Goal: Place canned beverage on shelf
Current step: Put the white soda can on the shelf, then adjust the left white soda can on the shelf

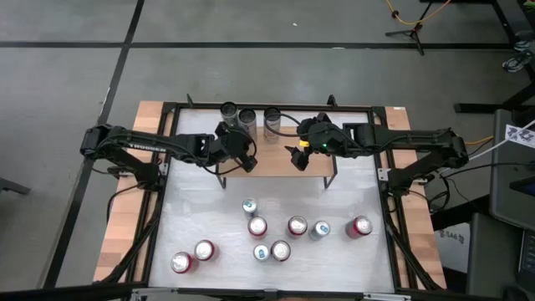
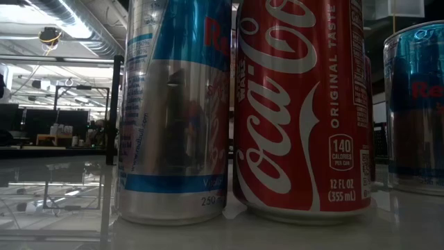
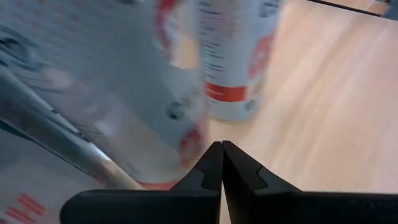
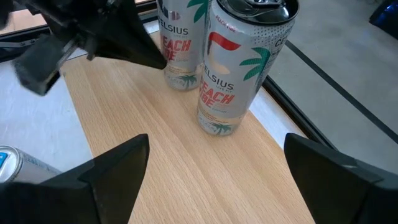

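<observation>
This is looking like a robotics lab or workshop. A black metal frame [image 1: 170,107] is enclosing a work table [image 1: 351,192] that is standing on a bare grey concrete floor [image 1: 251,67] crossed by dark tape lines. A tripod stand [image 1: 410,32] with an orange cable is standing on the far right, and equipment with cabling is crowding the right edge. In the low view, exposed ducting [image 2: 76,24] and strip lights are running overhead, with benches sitting far behind.

The low view was dim and backlit by ceiling strip lights [image 2: 73,28]; the Celsius cans [image 3: 230,56] showed blurred at the left wrist.
</observation>
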